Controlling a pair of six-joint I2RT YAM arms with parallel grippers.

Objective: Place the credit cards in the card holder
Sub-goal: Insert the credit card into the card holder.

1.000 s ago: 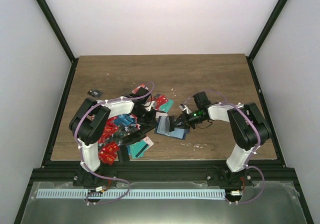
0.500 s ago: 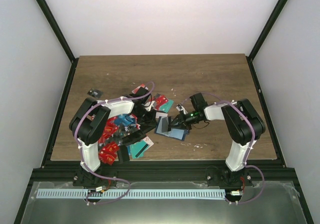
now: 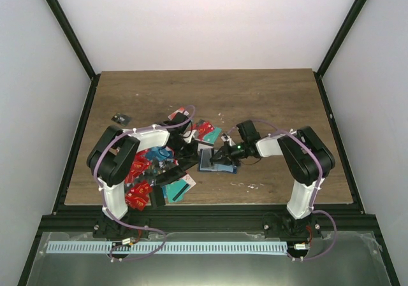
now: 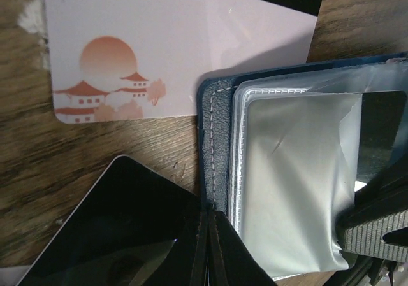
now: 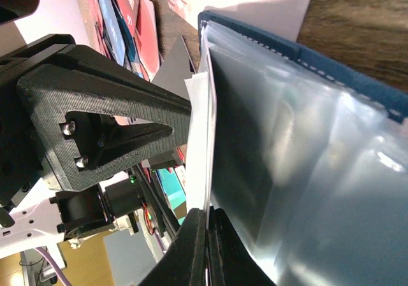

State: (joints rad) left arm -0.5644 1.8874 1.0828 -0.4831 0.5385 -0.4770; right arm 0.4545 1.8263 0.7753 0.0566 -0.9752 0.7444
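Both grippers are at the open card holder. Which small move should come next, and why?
Probably the right gripper should push its card slightly deeper into the clear sleeve of the card holder. Its jaws are shut on what looks like a card, edge-on at the sleeve's mouth, and the left gripper is shut at the holder's stitched edge, seemingly steadying it.

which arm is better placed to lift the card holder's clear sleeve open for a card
Right, probably. The right pincer is shut right at the edge of the clear sleeve of the card holder. The left pincer is shut at the holder's stitched border, beside a black card.
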